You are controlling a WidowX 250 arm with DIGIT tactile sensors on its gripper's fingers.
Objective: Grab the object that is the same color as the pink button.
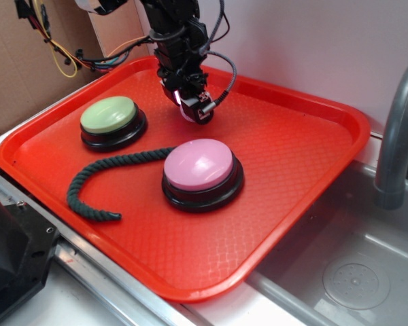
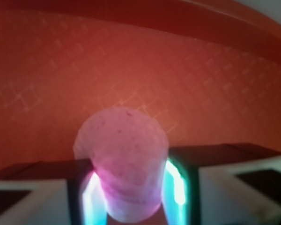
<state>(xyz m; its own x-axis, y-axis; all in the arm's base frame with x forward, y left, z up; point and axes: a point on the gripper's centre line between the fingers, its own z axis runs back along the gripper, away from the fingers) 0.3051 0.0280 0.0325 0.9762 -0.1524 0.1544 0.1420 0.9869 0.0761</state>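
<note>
Pink ball (image 2: 122,164), small, dimpled surface, sits between the two fingers of the gripper (image 2: 129,197) in the wrist view; the lit pads (image 2: 175,185) touch it on both sides, so the gripper reads as clamped on the ball. In the exterior view only a pale sliver of it (image 1: 185,111) shows under the gripper (image 1: 192,109), at about 12 o'clock on the red tray (image 1: 272,224), close to the far rim. Can't tell if the ball is lifted or still resting on the tray floor.

Handling, as a judgement: looks light and probably a bit soft or foamy, since its outline seems slightly squeezed between the pads; blur makes that uncertain. Round shape could roll or pop out if pinched off-centre. Best hold is across its widest middle, pads opposite each other, which is roughly where they are.

Pink button (image 1: 198,165) at tray centre, green button (image 1: 109,114) at 10 o'clock, dark rope (image 1: 95,178) at 8 o'clock; all apart from the gripper.
</note>
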